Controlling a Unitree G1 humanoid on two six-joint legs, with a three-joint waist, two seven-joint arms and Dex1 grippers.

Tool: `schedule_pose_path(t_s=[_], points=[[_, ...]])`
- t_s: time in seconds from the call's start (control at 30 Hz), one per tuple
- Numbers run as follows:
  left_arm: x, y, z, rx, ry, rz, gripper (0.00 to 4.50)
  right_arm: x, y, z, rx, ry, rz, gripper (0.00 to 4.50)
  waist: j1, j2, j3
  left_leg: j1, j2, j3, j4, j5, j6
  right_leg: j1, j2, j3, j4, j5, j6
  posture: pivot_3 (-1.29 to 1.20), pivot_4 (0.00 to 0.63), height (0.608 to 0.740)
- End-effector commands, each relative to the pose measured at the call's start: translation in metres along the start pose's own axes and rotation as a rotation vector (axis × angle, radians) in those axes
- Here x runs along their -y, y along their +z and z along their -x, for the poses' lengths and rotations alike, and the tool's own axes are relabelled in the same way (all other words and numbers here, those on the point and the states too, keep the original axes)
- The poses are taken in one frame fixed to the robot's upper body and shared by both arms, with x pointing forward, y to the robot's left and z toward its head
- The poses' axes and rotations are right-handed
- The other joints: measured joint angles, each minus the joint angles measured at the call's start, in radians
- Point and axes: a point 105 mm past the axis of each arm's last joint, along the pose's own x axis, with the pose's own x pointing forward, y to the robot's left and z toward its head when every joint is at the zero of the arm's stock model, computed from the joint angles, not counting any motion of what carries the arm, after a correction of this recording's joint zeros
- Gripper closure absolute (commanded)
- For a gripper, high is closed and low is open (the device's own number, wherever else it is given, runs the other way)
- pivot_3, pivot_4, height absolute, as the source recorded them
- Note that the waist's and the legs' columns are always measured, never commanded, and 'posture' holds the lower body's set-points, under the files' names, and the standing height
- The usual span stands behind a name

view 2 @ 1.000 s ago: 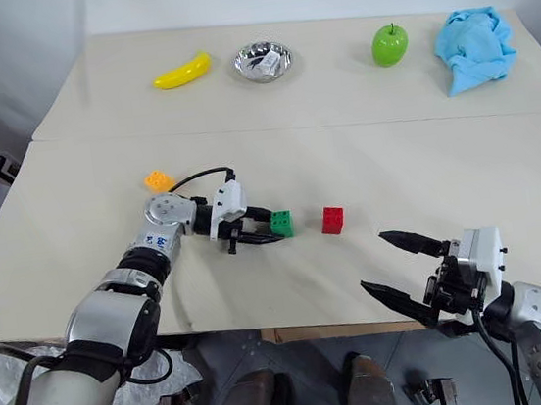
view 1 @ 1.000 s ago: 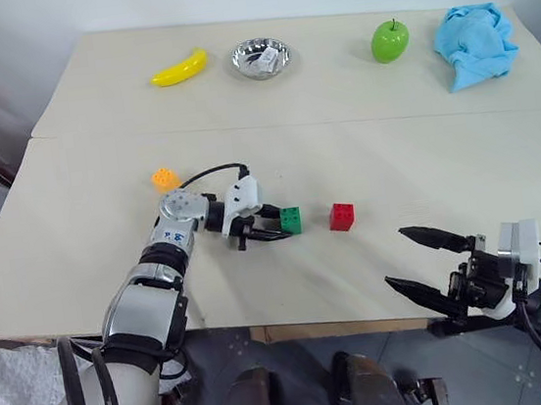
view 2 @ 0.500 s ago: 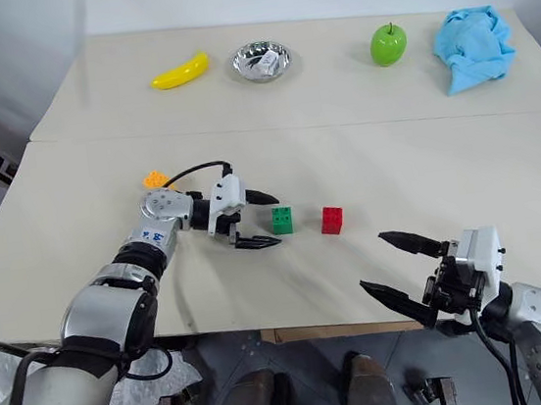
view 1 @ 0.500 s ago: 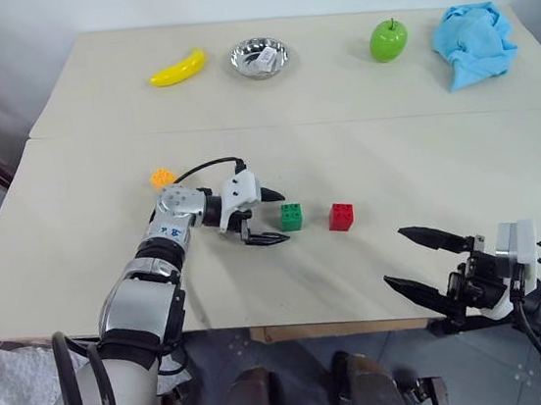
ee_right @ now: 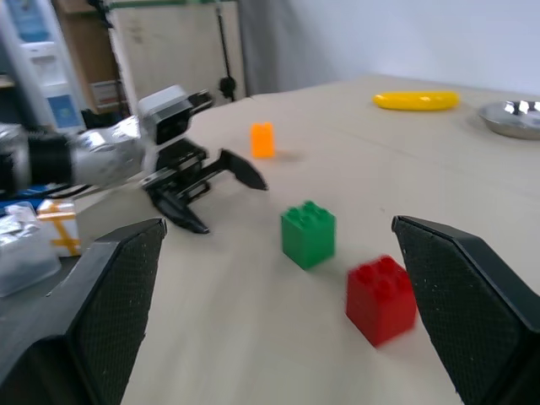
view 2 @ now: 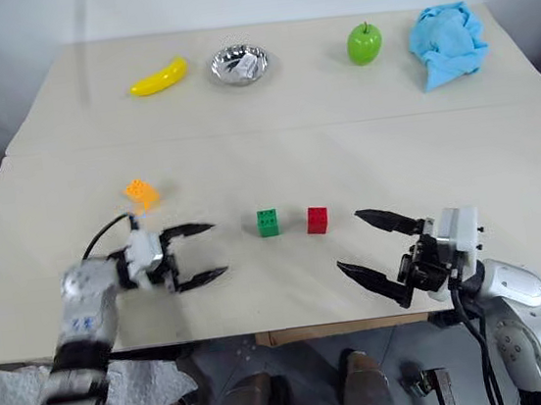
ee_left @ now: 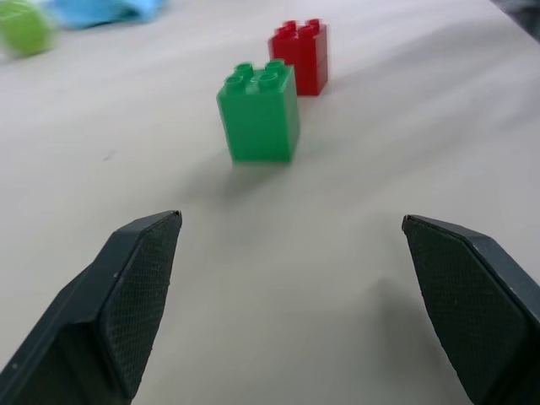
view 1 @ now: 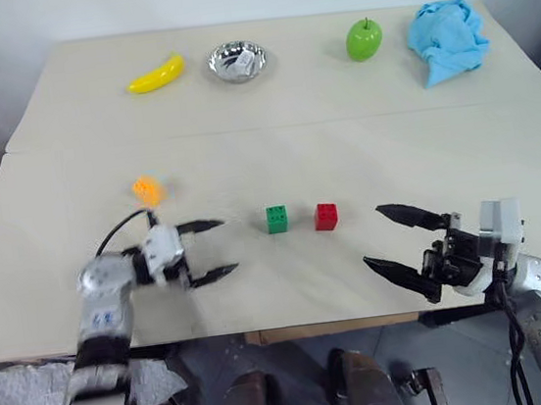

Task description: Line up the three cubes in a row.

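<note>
The green studded plastic cube [view 1: 276,218] and red studded plastic cube [view 1: 326,216] stand side by side between both empty, wide-open grippers, touching neither. The left gripper [view 1: 209,249] points at them; the right gripper [view 1: 400,237] is opposite. The orange studded plastic cube [view 1: 147,190] lies apart, beyond the left gripper.

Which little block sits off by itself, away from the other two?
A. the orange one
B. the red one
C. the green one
A: the orange block sits alone, farther back and to the left, while the green block and the red block stand side by side.
</note>
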Motion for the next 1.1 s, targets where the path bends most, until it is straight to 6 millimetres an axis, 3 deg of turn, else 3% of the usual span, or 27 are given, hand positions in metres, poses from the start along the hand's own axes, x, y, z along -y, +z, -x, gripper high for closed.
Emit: schedule_pose_path(t_s=[0.03,0.17,0.23,0.4,0.5,0.57,0.67,0.83,1.1], points=[[-0.003,0.021,0.035,0.03,0.275,0.015,0.04,-0.003,0.005,-0.01,0.033,0.066,0.008,0.0,0.008,0.0,0.0,0.0,0.0,-0.001,0.0,0.0,0.0,0.001,-0.001,0.0,0.0,0.0,0.0,0.0,0.15,0.74],[-0.004,0.011,0.097,-0.006,0.711,0.125,0.04,0.002,0.008,-0.02,0.048,0.087,0.046,0.0,0.018,0.0,0.0,0.001,-0.001,-0.002,0.001,-0.001,-0.001,0.002,-0.001,0.001,-0.001,0.0,0.0,0.0,0.15,0.74],[0.004,0.006,0.123,-0.031,0.843,0.177,0.04,0.003,0.007,-0.022,0.045,0.098,0.046,0.0,0.027,0.0,0.0,0.001,0.0,-0.002,0.001,-0.001,-0.001,0.001,-0.001,0.001,-0.001,0.0,0.0,0.0,0.15,0.74],[0.016,0.007,0.142,-0.045,0.935,0.231,0.04,0.004,0.01,-0.027,0.031,0.142,0.07,0.0,0.031,0.0,0.0,0.001,0.0,-0.001,0.001,-0.002,-0.002,0.001,-0.001,0.002,-0.001,0.0,-0.001,0.0,0.15,0.74],[0.014,0.007,0.137,-0.049,0.915,0.244,0.04,0.006,0.011,-0.029,0.031,0.145,0.073,0.0,0.03,0.0,0.0,0.001,0.0,-0.001,0.001,-0.002,-0.003,0.001,-0.001,0.001,-0.001,0.0,-0.001,0.0,0.15,0.74],[0.004,0.006,0.119,-0.04,0.836,0.274,0.04,0.007,0.01,-0.03,0.029,0.145,0.073,0.0,0.031,0.0,0.0,0.0,0.0,-0.001,0.001,-0.003,-0.003,0.0,-0.001,0.001,-0.001,0.0,-0.001,0.0,0.15,0.74],[-0.018,0.001,0.105,-0.046,0.747,0.305,0.04,0.007,0.01,-0.031,0.029,0.144,0.068,0.0,0.036,0.0,0.0,0.0,0.0,-0.001,0.001,-0.002,-0.003,0.0,-0.001,-0.001,0.001,-0.001,-0.001,0.0,0.15,0.74],[-0.092,-0.008,0.08,-0.154,0.62,0.286,0.04,0.004,0.009,-0.032,0.014,0.156,0.052,0.0,0.033,0.0,-0.001,0.0,-0.001,0.0,0.0,-0.001,-0.003,-0.001,0.001,-0.002,0.003,-0.001,-0.002,0.0,0.15,0.74],[-0.13,-0.01,0.037,-0.187,0.473,0.255,0.04,0.001,0.008,-0.032,0.026,0.104,0.067,0.0,0.013,-0.001,-0.002,0.001,-0.004,0.005,-0.003,-0.002,-0.002,-0.003,0.002,-0.008,0.002,-0.001,-0.002,0.0,0.15,0.74]])
